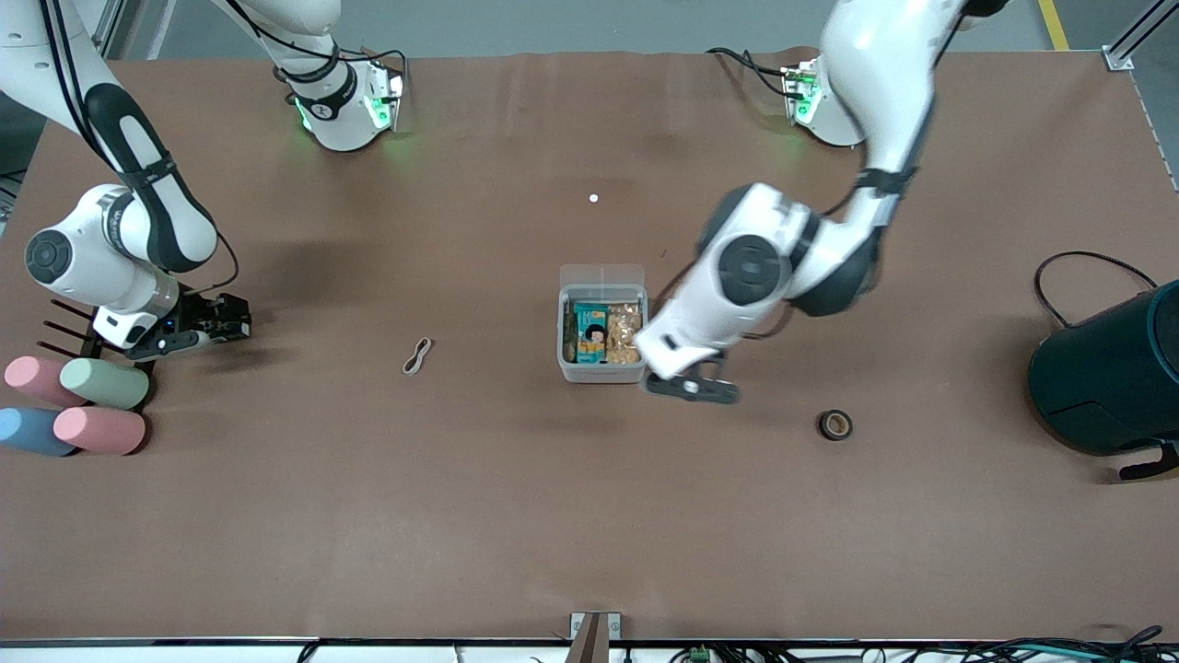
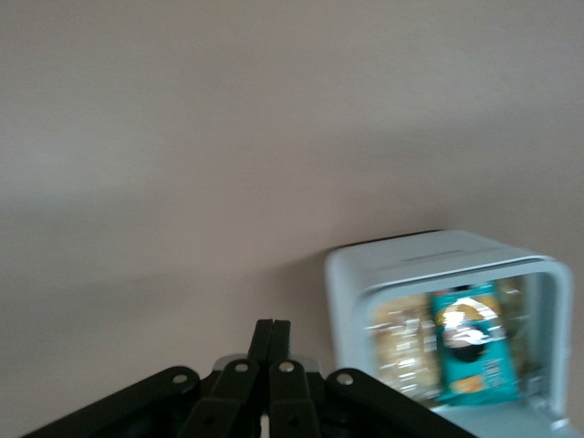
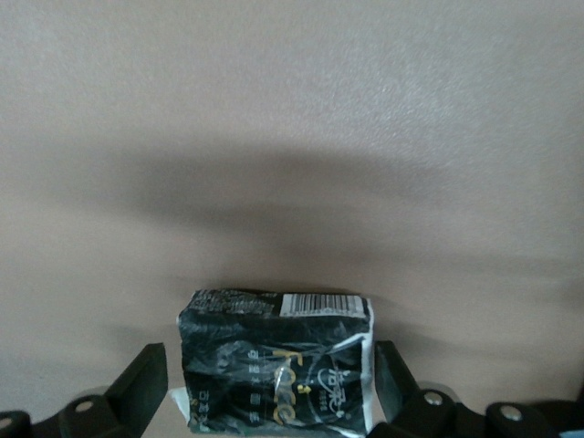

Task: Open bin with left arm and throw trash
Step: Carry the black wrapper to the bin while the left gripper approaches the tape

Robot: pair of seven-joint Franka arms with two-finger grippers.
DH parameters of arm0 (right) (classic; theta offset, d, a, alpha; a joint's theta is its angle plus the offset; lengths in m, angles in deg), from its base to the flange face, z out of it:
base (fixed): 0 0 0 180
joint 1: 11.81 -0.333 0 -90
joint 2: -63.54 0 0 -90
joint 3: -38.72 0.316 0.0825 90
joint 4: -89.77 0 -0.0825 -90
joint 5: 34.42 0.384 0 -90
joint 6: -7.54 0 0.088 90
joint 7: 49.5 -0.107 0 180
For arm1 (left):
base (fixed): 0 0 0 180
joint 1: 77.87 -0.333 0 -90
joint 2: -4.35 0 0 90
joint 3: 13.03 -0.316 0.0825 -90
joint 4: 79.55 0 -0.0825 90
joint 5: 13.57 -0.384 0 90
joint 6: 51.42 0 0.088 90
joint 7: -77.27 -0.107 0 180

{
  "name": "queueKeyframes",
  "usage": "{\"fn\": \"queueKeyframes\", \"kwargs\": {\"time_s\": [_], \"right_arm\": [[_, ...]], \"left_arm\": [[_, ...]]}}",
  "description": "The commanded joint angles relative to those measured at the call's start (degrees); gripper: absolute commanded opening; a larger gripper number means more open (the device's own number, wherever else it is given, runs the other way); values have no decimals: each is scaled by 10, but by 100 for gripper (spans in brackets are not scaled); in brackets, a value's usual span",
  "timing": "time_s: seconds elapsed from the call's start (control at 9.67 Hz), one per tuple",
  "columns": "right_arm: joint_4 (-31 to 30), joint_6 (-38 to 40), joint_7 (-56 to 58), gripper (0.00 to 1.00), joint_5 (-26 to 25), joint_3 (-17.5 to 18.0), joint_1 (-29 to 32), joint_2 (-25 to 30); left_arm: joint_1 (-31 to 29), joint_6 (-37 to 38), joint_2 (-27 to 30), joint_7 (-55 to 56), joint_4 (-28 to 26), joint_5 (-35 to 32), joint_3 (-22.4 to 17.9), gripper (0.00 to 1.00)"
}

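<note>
The white-grey bin (image 1: 567,324) stands mid-table with its lid (image 1: 603,274) swung open. A teal packet (image 1: 590,333) and a peanut packet (image 1: 624,333) lie inside. My left gripper (image 1: 693,389) is shut and empty, raised beside the bin's corner toward the left arm's end. In the left wrist view its fingertips (image 2: 272,333) touch and the bin (image 2: 358,283) is close by. My right gripper (image 1: 219,324) is open with its fingers on either side of the dark snack wrapper (image 3: 274,356). The beige rubber band (image 1: 417,356) and the black tape ring (image 1: 834,424) lie on the table.
Several pastel cylinders (image 1: 74,405) lie by a dark rack close to the right gripper. A large dark teal container (image 1: 1110,378) with a cable stands at the left arm's end. A small white dot (image 1: 593,198) lies on the brown table.
</note>
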Motion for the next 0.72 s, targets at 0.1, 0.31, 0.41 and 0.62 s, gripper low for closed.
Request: {"fn": "queueKeyframes", "kwargs": {"time_s": [0.1, 0.31, 0.41, 0.62], "right_arm": [[-9, -2, 3, 41, -11, 7, 10, -3], [4, 33, -4, 4, -11, 8, 6, 7], [29, 110, -33, 3, -8, 14, -3, 37], [164, 332, -230, 3, -4, 18, -117, 71]], "left_arm": [[-94, 7, -12, -126, -24, -56, 1, 25], [-135, -11, -36, -173, -26, -124, 3, 99], [-145, -28, -41, -193, -35, -131, 2, 100], [-169, -130, -46, -225, -91, -135, 1, 100]]}}
